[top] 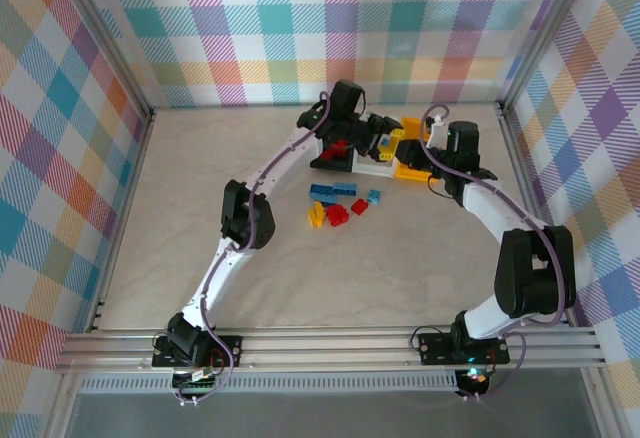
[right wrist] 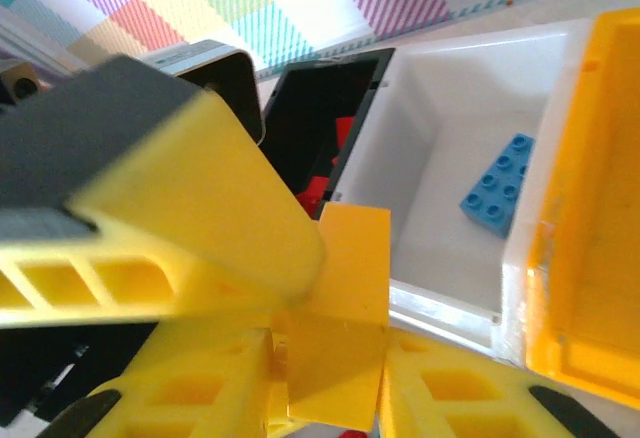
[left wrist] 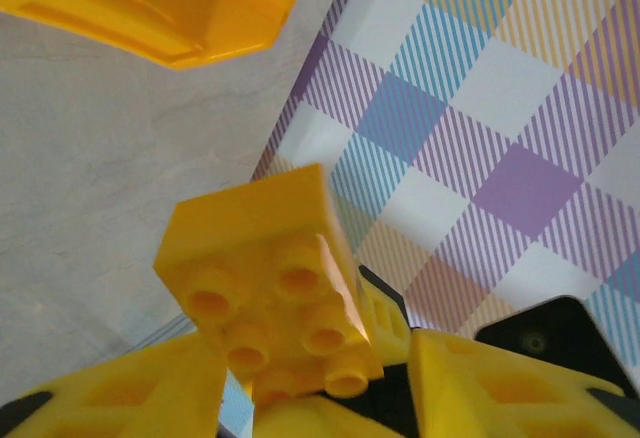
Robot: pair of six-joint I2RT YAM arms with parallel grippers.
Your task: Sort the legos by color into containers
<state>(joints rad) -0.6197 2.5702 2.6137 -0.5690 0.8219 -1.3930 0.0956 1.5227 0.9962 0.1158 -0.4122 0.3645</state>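
A yellow brick hangs above the bins between both grippers. My right gripper is shut on it, a finger pressed to each side. My left gripper straddles the same brick with its studs facing the camera; one finger touches it and a dark gap shows at the other. One left finger lies across the brick's upper left. Below sit the black bin with red bricks, the white bin with a blue brick, and the yellow-orange bin.
Loose bricks lie on the table in front of the bins: blue ones, red ones and a yellow one. The bins stand in a row near the back wall, black, white, yellow-orange. Plaid walls enclose the table.
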